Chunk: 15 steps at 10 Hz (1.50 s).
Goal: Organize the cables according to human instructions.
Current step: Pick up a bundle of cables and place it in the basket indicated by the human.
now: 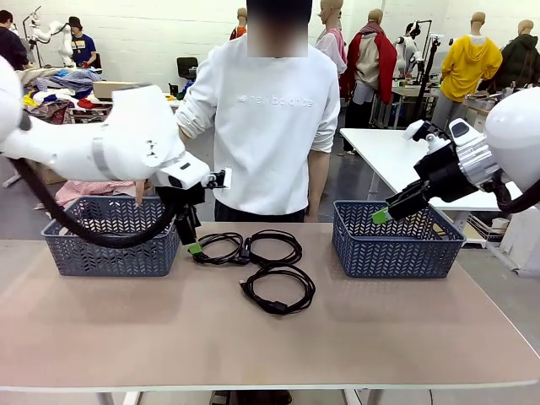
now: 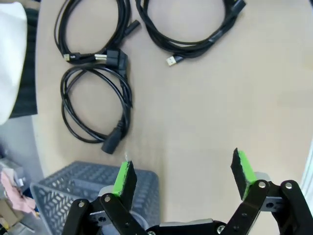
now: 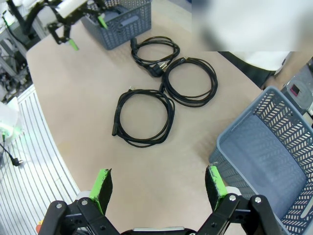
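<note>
Where the cables lie: three coils on the table (image 1: 126,337) between the baskets; left coil (image 1: 218,247) and mid coil (image 1: 272,246) sit side by side on the person's side, touching or nearly so, and the near coil (image 1: 280,289) sits just toward the robot
Left gripper (image 2: 184,172): spread wide, pinching nothing, raised well above the table just beside the left coil and next to the left basket (image 1: 110,253)
Right gripper (image 3: 159,187): spread wide, pinching nothing, raised at the near rim of the right basket (image 1: 396,253), well apart from the cables
Person (image 1: 270,126): stands at the far edge, behind the cables; which basket is being asked for, I cannot tell
Step in hand: likely the approach to a first pick, with the left coil the closest candidate; no cable is gripped yet
Next move calls for: bringing the left gripper over one side of the coil, pads either side of the bundled strands, not the hollow middle; closing on all the turns so the loop lifts whole; keeping clear of the mid coil, whose plugs lie close and could drag along
</note>
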Each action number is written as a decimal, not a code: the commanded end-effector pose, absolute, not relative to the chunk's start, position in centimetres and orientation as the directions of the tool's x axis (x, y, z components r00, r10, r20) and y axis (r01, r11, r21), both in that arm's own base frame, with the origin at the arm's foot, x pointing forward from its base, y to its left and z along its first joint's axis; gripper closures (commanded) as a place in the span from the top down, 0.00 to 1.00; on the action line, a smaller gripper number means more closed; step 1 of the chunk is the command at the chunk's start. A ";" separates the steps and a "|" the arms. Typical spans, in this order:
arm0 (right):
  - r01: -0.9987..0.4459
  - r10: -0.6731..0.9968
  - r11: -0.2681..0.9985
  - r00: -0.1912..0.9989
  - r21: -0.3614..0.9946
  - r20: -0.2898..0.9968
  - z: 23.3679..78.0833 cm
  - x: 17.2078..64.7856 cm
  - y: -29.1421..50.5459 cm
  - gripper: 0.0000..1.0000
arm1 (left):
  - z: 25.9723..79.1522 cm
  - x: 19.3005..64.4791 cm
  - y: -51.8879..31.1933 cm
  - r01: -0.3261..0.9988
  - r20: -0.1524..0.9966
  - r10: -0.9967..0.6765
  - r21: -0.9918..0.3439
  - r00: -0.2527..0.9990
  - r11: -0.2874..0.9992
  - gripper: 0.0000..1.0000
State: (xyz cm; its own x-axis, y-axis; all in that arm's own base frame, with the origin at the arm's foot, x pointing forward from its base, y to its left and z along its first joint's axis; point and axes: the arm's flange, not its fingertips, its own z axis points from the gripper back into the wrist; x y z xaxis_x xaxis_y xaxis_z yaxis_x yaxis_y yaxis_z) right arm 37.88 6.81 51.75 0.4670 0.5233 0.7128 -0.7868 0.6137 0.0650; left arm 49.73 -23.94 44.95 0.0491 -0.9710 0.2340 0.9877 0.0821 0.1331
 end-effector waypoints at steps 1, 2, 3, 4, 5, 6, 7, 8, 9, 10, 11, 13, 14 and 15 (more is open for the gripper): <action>-0.797 0.517 0.600 0.453 0.070 0.726 51.7 38.1 6.7 1.00 | 44.5 52.4 -24.9 0.989 0.186 -0.981 0.119 0.062 0.085 1.00; -0.797 0.517 0.600 0.453 0.070 0.726 51.7 38.1 6.7 1.00 | 43.9 53.4 -25.4 0.990 0.170 -0.983 0.111 0.067 0.087 1.00; -0.797 0.517 0.600 0.453 0.070 0.726 51.7 38.1 6.7 1.00 | 43.5 54.0 -25.7 0.989 0.161 -0.985 0.120 0.065 0.085 1.00; -0.797 0.517 0.600 0.453 0.070 0.726 51.7 38.1 6.7 1.00 | 43.3 54.4 -25.9 0.988 0.162 -0.985 0.126 0.063 0.084 1.00; -0.797 0.517 0.600 0.453 0.070 0.726 51.7 38.1 6.7 1.00 | 43.0 54.6 -26.0 0.990 0.163 -0.985 0.119 0.059 0.079 1.00; -0.797 0.517 0.600 0.453 0.070 0.726 51.7 38.1 6.7 1.00 | 43.3 54.1 -25.6 0.993 0.169 -0.984 0.093 0.062 0.079 1.00; -0.797 0.517 0.600 0.453 0.070 0.726 51.7 38.1 6.7 1.00 | 42.7 54.5 -25.8 0.990 0.179 -0.982 0.121 0.052 0.075 1.00; -0.797 0.517 0.600 0.453 0.070 0.726 51.7 38.1 6.7 1.00 | 42.7 54.5 -25.8 0.990 0.179 -0.982 0.121 0.052 0.075 1.00; -0.797 0.517 0.600 0.453 0.070 0.726 51.7 38.1 6.7 1.00 | 42.7 54.5 -25.8 0.990 0.179 -0.982 0.121 0.052 0.075 1.00; -0.797 0.517 0.600 0.453 0.070 0.726 51.7 38.1 6.7 1.00 | 42.7 54.5 -25.8 0.990 0.179 -0.982 0.121 0.052 0.075 1.00; -0.797 0.517 0.600 0.453 0.070 0.726 51.7 38.1 6.7 1.00 | 42.7 54.5 -25.8 0.990 0.179 -0.982 0.121 0.052 0.075 1.00; -0.797 0.517 0.600 0.453 0.070 0.726 51.7 38.1 6.7 1.00 | 41.6 55.3 -26.2 0.990 0.155 -0.987 0.126 0.043 0.063 1.00; -0.797 0.517 0.600 0.453 0.070 0.726 51.7 38.1 6.7 1.00 | 40.5 56.5 -26.7 0.989 0.130 -0.991 0.142 0.030 0.049 1.00; -0.797 0.517 0.600 0.453 0.070 0.726 51.7 38.1 6.7 1.00 | 39.6 57.4 -27.0 0.989 0.124 -0.992 0.143 0.015 0.033 1.00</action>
State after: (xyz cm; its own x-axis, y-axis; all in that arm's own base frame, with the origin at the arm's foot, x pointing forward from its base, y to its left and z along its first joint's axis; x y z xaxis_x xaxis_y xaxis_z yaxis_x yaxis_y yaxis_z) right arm 37.88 6.81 51.75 0.4670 0.5235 0.7126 -0.7867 0.6139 0.0646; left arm 55.86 -26.42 40.23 0.0221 -0.9888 0.1474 0.9915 0.0406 0.1236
